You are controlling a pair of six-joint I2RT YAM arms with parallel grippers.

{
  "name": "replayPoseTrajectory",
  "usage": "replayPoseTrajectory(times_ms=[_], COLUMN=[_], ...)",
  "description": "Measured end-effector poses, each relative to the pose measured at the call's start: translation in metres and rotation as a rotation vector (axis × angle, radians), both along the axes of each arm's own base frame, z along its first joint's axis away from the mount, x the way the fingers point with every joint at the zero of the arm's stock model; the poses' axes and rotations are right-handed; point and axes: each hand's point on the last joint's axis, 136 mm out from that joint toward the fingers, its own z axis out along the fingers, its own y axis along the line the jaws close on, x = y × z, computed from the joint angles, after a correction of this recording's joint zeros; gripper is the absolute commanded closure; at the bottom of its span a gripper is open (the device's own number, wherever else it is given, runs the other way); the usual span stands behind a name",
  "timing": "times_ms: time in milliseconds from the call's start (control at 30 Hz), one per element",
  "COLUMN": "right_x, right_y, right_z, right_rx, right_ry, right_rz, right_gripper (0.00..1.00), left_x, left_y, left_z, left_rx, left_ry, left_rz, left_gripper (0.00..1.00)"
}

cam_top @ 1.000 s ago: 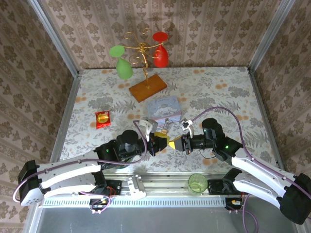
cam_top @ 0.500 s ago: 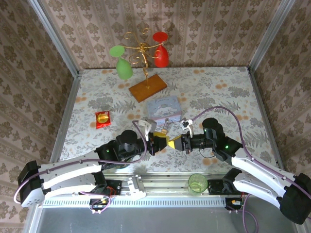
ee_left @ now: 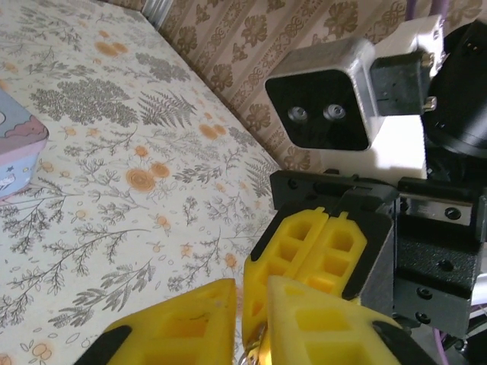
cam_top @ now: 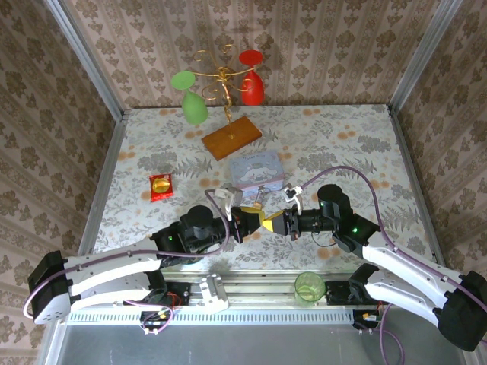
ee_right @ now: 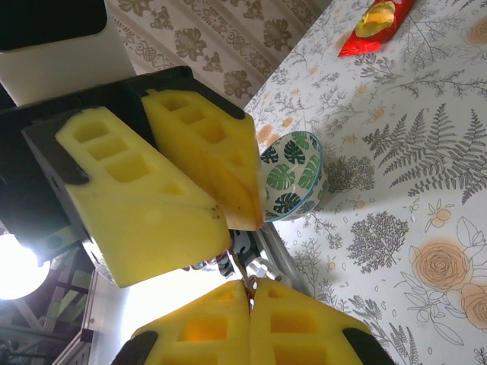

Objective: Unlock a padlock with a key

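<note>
My two grippers meet tip to tip above the near middle of the table. The left gripper (cam_top: 255, 220) is closing on the key (ee_left: 262, 351). Only a sliver of it shows between the yellow fingers (ee_left: 183, 334). The right gripper (cam_top: 274, 223) is shut on the key (ee_right: 242, 270). That key is a thin metal stub sticking out from the pressed-together fingertips (ee_right: 221, 319) toward the left gripper's fingers (ee_right: 152, 198). In the left wrist view the right gripper's closed fingers (ee_left: 319, 243) stand just beyond the left fingertips.
A pale blue tin (cam_top: 257, 169) lies just behind the grippers. A red-and-yellow snack packet (cam_top: 160, 185) is to the left, and a wooden-based stand with a green and a red glass (cam_top: 231, 137) is at the back. A green cup (cam_top: 308, 287) and a leaf-patterned bowl (ee_right: 293, 175) sit by the near edge.
The left arm has crept slightly left and the grippers stay pressed together at the same spot. The right gripper's hold is unchanged; the left gripper is closing.
</note>
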Motion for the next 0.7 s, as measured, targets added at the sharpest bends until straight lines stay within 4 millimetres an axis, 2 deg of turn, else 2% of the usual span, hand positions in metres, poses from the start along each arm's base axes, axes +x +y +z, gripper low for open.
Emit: replayPoseTrajectory(times_ms=[67,233,300,333,400,467,533,600,700], right_x=[0.0,0.0002,0.0003,0.0006,0.001,0.0016,0.0022,0.0028,0.0035], right_y=[0.0,0.0001,0.0004,0.0006,0.0009,0.0013,0.002,0.0022,0.0027], right_z=[0.0001,-0.0005,-0.0015,-0.002,-0.0017,0.0,0.002,0.0028,0.0045], right_rx=[0.0,-0.001,-0.003,-0.004,-0.002,0.005,0.02,0.035,0.056], right_ry=[0.0,0.002,0.004,0.006,0.004,-0.002,-0.011,-0.023,-0.04], right_rz=[0.0,0.0,0.001,0.001,0.001,-0.001,-0.001,-0.004,-0.006], right_gripper=[1.0,1.0,1.0,0.97,0.76,0.64,0.46,0.44,0.48], left_x=[0.0002,0.0013,0.0014,0.0013,0.0015,0.0012,0.0012,0.0013,0.0012], left_y=[-0.0004,-0.0001,-0.0001,-0.0001,0.0001,0.0,-0.0001,-0.0001,-0.0004], left_z=[0.0018,0.0015,0.0015,0.0011,0.0011,0.0012,0.0013,0.0021,0.0063], left_rx=[-0.008,-0.027,-0.03,-0.029,-0.029,-0.03,-0.03,-0.033,-0.051], left_ry=[0.001,0.014,0.02,0.02,0.02,0.02,0.02,0.019,0.02], left_rz=[0.0,0.005,0.005,0.005,0.006,0.005,0.005,0.005,0.005], left_gripper=[0.86,1.0,1.0,1.0,1.0,1.0,1.0,1.0,1.0])
